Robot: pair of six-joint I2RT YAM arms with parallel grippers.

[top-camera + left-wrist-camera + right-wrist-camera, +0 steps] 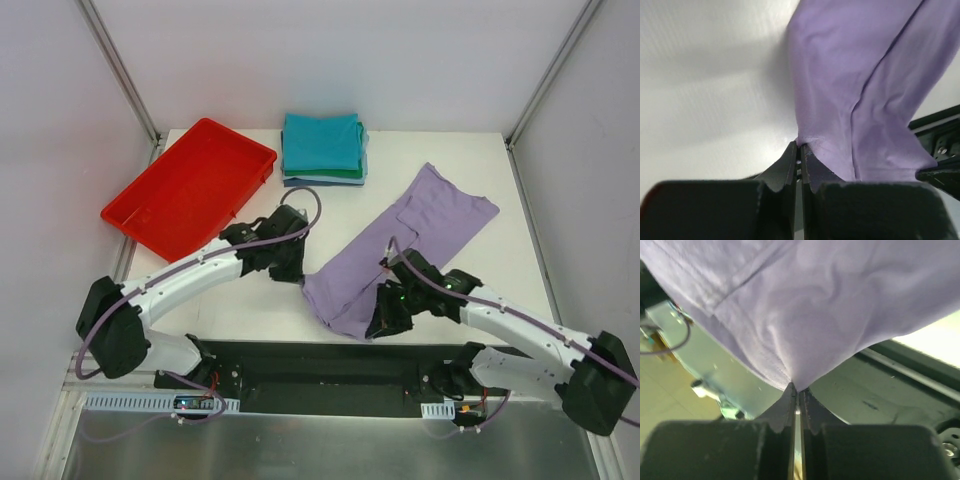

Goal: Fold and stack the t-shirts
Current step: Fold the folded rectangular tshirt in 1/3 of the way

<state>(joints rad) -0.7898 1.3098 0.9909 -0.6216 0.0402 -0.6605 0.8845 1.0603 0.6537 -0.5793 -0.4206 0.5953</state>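
Left claw (800,150): jaws narrowed to a slit, pinching the shirt's (865,75) near-left corner edge, low over the table (250,310).
Right claw (797,390): jaws likewise nearly closed, gripping a peak of fabric at the shirt's near edge, by the table's front rim.
Shirt position: right of centre on the table, already narrowed lengthwise; near end gathered between both claws, far end lying flat.
Long axis: diagonal, from the near centre toward the far right corner.
Facing: collar end cannot be told.
Step in hand (judged): folding the near end over toward the far end.
Procedure: raise both claws together and level. Hold the edge between them taut. Travel along the long axis, not across it. Lay the edge square on the far end before releasing.
Risk: uneven lift skews the fold.
Stack (322,148): far centre, well apart from the shirt, beside the tray (190,185).
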